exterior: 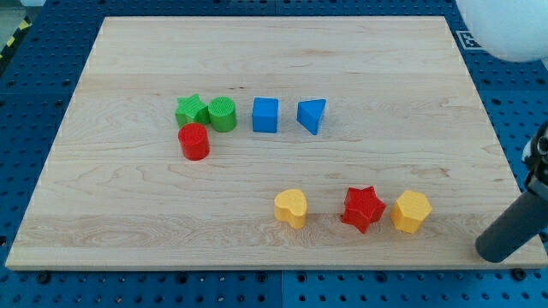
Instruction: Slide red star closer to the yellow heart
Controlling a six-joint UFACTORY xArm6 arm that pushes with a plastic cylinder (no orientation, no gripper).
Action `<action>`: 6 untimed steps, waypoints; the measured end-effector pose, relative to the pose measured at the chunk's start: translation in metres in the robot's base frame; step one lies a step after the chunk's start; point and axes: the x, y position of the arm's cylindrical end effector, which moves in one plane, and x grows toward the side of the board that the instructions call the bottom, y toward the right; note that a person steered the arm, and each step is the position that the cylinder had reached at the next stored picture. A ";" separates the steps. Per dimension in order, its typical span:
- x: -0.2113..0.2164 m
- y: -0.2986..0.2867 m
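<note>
The red star (362,208) lies near the board's bottom edge, right of centre. The yellow heart (291,207) sits to its left with a gap of about one block width between them. A yellow hexagon (411,211) sits close against the star's right side. My tip (491,251) is at the view's bottom right, near the board's right edge. It is to the right of the yellow hexagon and touches no block.
A green star (191,109), a green cylinder (223,114) and a red cylinder (194,141) cluster at the upper left. A blue cube (265,115) and a blue triangle (312,115) sit right of them. A white round object (505,26) is at the top right.
</note>
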 end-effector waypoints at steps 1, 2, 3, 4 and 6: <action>0.000 -0.052; 0.000 -0.106; 0.001 -0.107; -0.009 -0.115; -0.031 -0.124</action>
